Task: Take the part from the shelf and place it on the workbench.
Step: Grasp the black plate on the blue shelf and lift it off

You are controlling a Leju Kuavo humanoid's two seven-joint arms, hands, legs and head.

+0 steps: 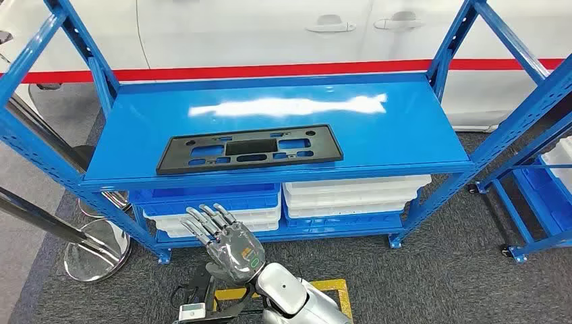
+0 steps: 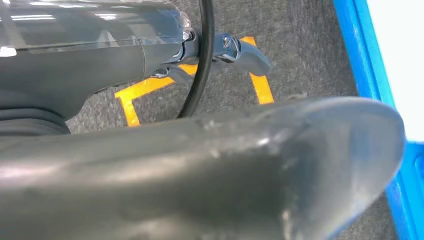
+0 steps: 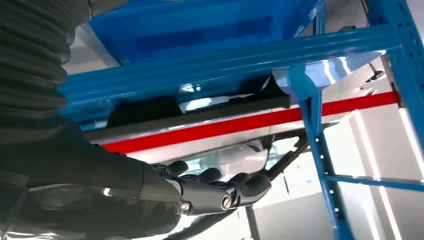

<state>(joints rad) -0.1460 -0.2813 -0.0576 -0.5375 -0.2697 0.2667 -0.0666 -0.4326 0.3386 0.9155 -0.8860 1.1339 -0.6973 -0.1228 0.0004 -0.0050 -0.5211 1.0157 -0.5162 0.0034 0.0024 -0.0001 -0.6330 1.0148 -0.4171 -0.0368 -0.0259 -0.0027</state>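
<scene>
**Head view: right hand open in front of the rack, part lying untouched on the shelf**

Head view shows the right hand raised in front of the rack's lower level, fingers spread and straight, holding nothing. The right wrist view agrees: its dark fingers reach out into open air under the blue frame. The left hand hangs over the carpet and yellow floor tape, and whether it is open or closed cannot be told.

Above and beyond the right hand, the black number-plate holder lies flat on the blue top shelf, near its front edge and well apart from the hand. Its long axis runs left to right along the shelf, skewed slightly so the left end sits a little nearer the robot. White and blue bins are stacked on the level below.

It looks like thin moulded plastic with many cut-outs: probably light, fairly stiff but liable to flex, and apt to slide on the glossy shelf. A pinch across the front long rim near the middle seems best.
</scene>
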